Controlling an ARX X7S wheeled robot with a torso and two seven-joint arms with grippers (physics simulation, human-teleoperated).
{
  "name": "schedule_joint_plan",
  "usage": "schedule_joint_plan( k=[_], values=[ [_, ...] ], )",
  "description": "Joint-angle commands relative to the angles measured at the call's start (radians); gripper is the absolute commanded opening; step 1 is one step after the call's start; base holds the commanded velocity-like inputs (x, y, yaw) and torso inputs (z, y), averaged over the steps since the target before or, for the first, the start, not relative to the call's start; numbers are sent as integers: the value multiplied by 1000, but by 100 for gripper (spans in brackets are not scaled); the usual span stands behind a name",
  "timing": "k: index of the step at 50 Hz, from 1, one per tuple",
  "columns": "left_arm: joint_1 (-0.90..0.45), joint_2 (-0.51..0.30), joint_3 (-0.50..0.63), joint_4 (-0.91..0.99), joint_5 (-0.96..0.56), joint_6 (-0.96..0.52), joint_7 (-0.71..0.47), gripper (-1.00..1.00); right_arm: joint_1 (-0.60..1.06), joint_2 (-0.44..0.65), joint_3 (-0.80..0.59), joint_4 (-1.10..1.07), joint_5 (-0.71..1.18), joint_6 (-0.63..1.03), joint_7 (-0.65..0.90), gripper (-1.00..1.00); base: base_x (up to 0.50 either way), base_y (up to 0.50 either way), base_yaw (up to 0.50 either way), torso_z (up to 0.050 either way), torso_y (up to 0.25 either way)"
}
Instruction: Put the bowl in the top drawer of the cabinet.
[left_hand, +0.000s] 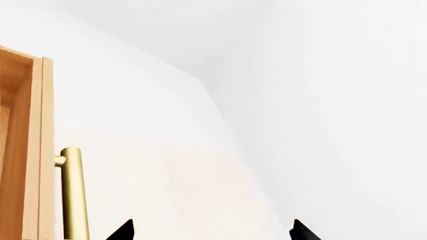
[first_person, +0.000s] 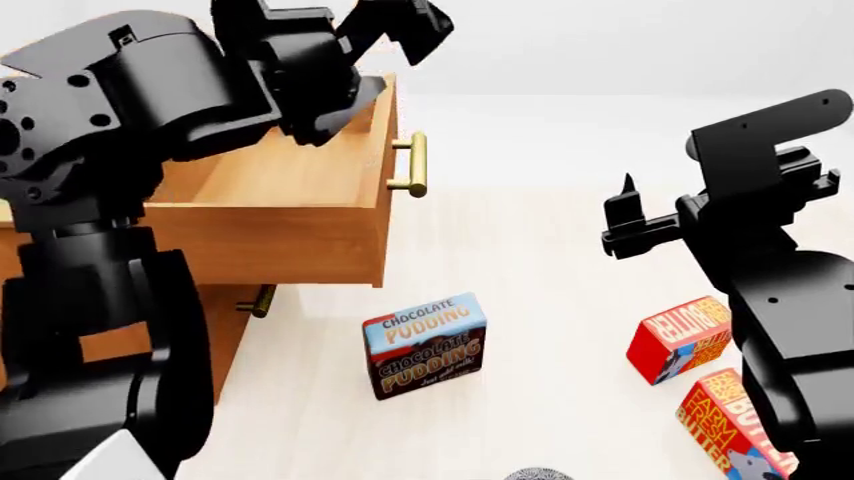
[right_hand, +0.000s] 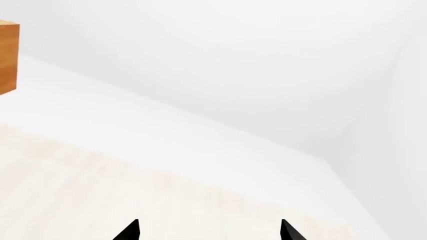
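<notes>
The cabinet (first_person: 230, 342) stands at the left in the head view. Its top drawer (first_person: 287, 225) is pulled out, and its brass handle (first_person: 412, 164) points toward the floor's middle. My left gripper (first_person: 407, 22) hangs above the drawer's far front corner, open and empty. In the left wrist view the drawer front (left_hand: 30, 150) and handle (left_hand: 74, 195) lie beside the left gripper (left_hand: 212, 232). My right gripper (first_person: 622, 214) hovers open and empty over bare floor at the right; its wrist view (right_hand: 209, 232) shows only floor, wall and a wooden corner of the cabinet at the left edge. Only a grey speckled sliver of the bowl (first_person: 538, 473) shows at the bottom edge.
A blue chocolate pudding box (first_person: 424, 345) stands on the floor in front of the drawer. Two red boxes (first_person: 681, 338) (first_person: 727, 420) lie at the right, under my right arm. The lower drawer's handle (first_person: 258, 300) peeks out beneath the open drawer. A white wall runs behind.
</notes>
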Motion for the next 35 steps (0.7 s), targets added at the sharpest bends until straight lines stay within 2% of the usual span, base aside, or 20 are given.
schedule_joint_plan(
  k=[1,11,19,28,35],
  values=[
    [-5,9,-57,209,-289,-35,-189,100,2,-1,-2,-9,3,10,2,100,0,0,0,0,0],
    [135,-27,9,459,-452,-102,-342,100,-20,-5,44,-72,23,47,5,100,0,0,0,0,0],
    [364,-63,99,691,-591,-142,-428,100,-26,-27,106,-163,50,118,10,100,0,0,0,0,0],
    [584,-113,134,894,-729,-126,-443,100,-57,-31,147,-195,57,122,15,100,0,0,0,0,0],
    [765,-88,169,980,-708,-192,-413,100,-82,-27,154,-200,53,116,22,100,0,0,0,0,0]
  ],
)
